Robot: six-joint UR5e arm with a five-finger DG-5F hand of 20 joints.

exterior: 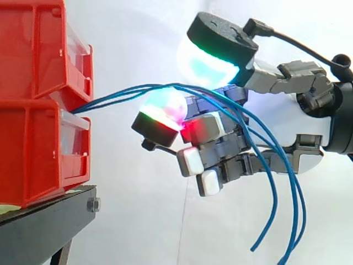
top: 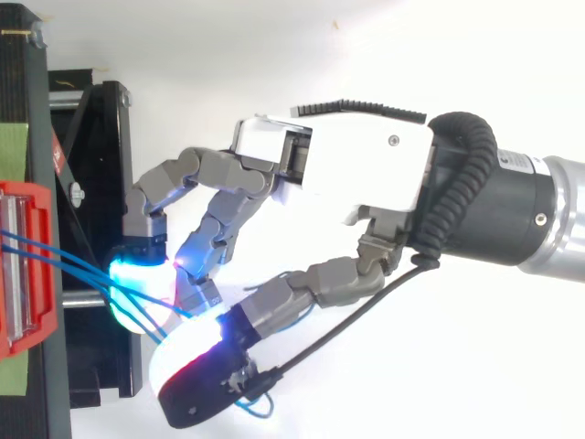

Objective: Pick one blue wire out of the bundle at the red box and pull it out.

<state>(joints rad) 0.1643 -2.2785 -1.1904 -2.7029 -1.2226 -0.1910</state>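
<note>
Note blue wires (exterior: 127,91) strung left-to-right from red bins (exterior: 38,149) through gap between half-curled, parted pads (exterior: 162,105) of hand (top: 347,169), gripping none yet.

Black stand (exterior: 44,226) at left, bolt (exterior: 93,205) in corner; white curtain (exterior: 138,38) behind.

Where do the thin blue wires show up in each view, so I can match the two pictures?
Side view: the thin blue wires leave the red plastic bins at left, arch across the hand and droop at lower right.
Top view: they run from the bins at the left edge rightward to the hand.
Shared landmark: the red plastic bins.
</note>
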